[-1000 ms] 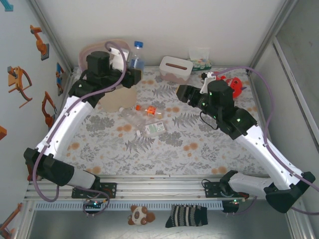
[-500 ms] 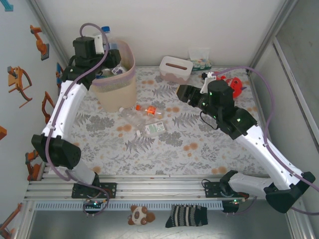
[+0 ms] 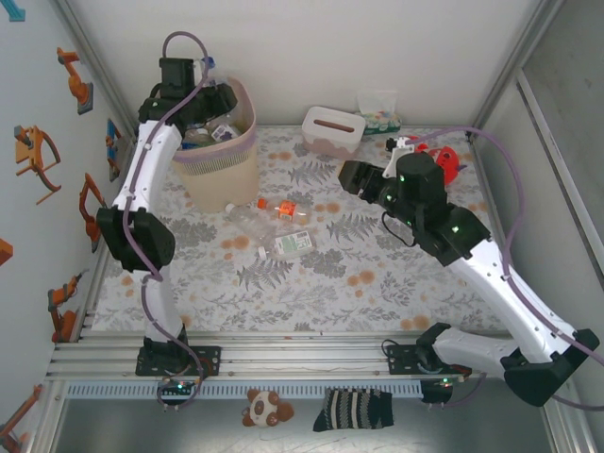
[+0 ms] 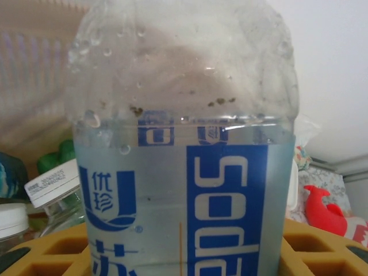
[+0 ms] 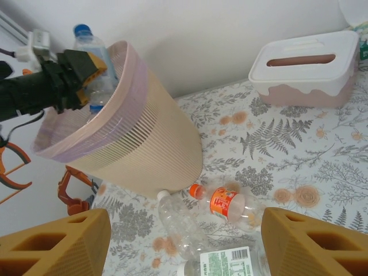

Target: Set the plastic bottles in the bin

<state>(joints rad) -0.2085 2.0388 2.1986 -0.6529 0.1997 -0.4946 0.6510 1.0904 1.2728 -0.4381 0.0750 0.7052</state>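
Observation:
My left gripper (image 3: pixel 203 94) is opening around an upright clear bottle with a blue soda label (image 4: pixel 184 172), held over the back rim of the beige bin (image 3: pixel 241 142). From the right wrist view that blue-capped bottle (image 5: pixel 92 52) stands in the left gripper (image 5: pixel 95 72) just inside the pink liner. Other bottles (image 4: pixel 52 184) lie inside the bin. On the table in front of the bin (image 5: pixel 144 144) lie an orange-labelled bottle (image 5: pixel 227 202), a clear bottle (image 5: pixel 184 224) and a green-labelled bottle (image 5: pixel 227 261). My right gripper (image 5: pixel 184 241) hangs open above them, empty.
A white and pink tissue box (image 3: pixel 333 130) stands at the back centre, with a green pack to its right. A red plush toy (image 3: pixel 444 160) lies behind the right arm. Orange toys hang on the left wall (image 3: pixel 38 151).
My left arm has swung from in front of the bin down and back to its far left rim, carrying the blue-labelled bottle. The right arm has barely moved.

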